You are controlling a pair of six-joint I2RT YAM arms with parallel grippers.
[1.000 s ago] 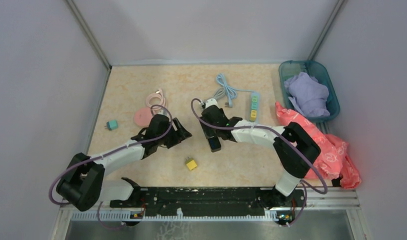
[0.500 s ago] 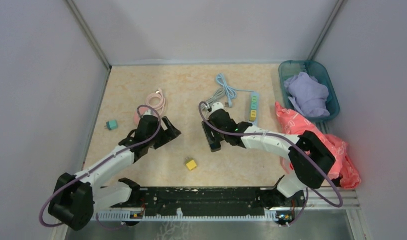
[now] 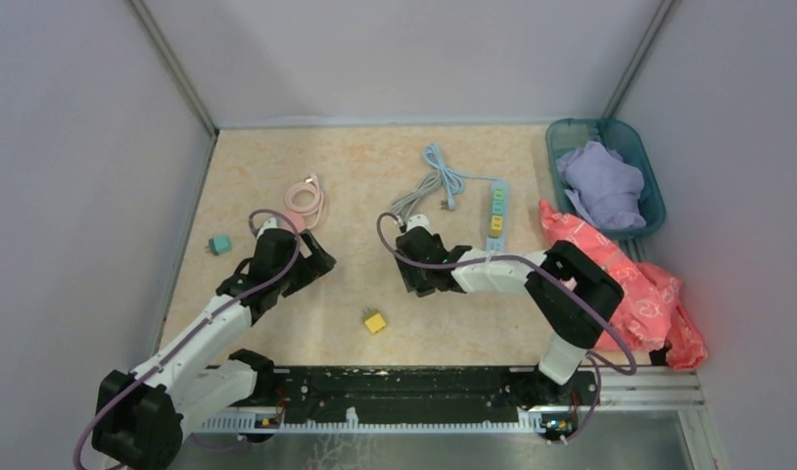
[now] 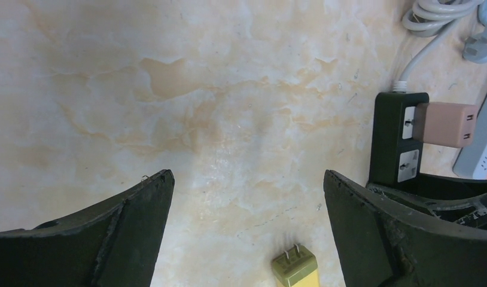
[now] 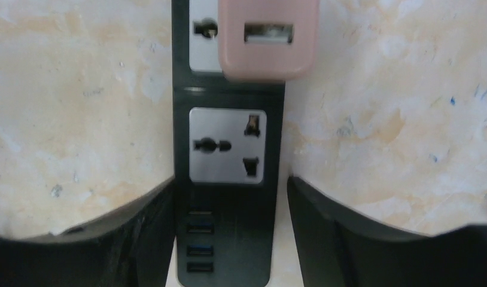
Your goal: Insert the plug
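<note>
We see the pink plug [image 5: 268, 37], a squarish adapter with a USB slot on its face, seated in the upper socket of the black power strip [image 5: 228, 179]; the strip lies flat mid-bench, its grey cord [image 4: 416, 57] leaving toward 12 o'clock; its second socket sits bare.

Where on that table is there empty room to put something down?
Bare patches: the far-left corner behind the pink cable, and the near middle around the yellow plug. Crowded: the right side, with black power strip, pastel strip, grey cord and teal basket.
</note>
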